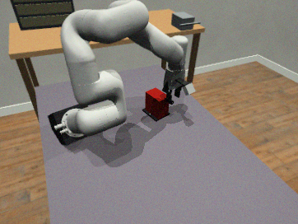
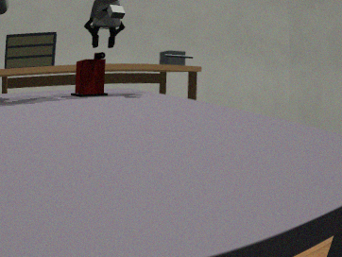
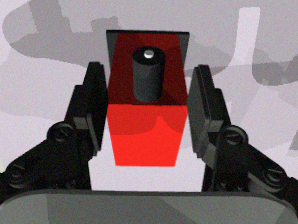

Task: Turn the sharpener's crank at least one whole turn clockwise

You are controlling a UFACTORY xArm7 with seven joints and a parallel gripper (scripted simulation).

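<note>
The red pencil sharpener (image 1: 156,103) stands on its dark base on the purple mat; it also shows in the exterior view (image 2: 90,77) and in the wrist view (image 3: 148,106). Its dark crank knob (image 2: 99,56) sits at the top of its circle, next to the sharpener's upper edge. In the wrist view the knob (image 3: 148,72) appears between my two fingers. My gripper (image 2: 103,43) is open and hangs a short way above the knob, apart from it and touching nothing. The gripper also shows in the top view (image 1: 174,95) and in the wrist view (image 3: 148,71).
A wooden table stands behind the mat with a grey box (image 1: 183,20) on its right end and a dark slatted crate (image 1: 43,12) on its left. My arm's base (image 1: 62,125) sits on the mat to the left of the sharpener.
</note>
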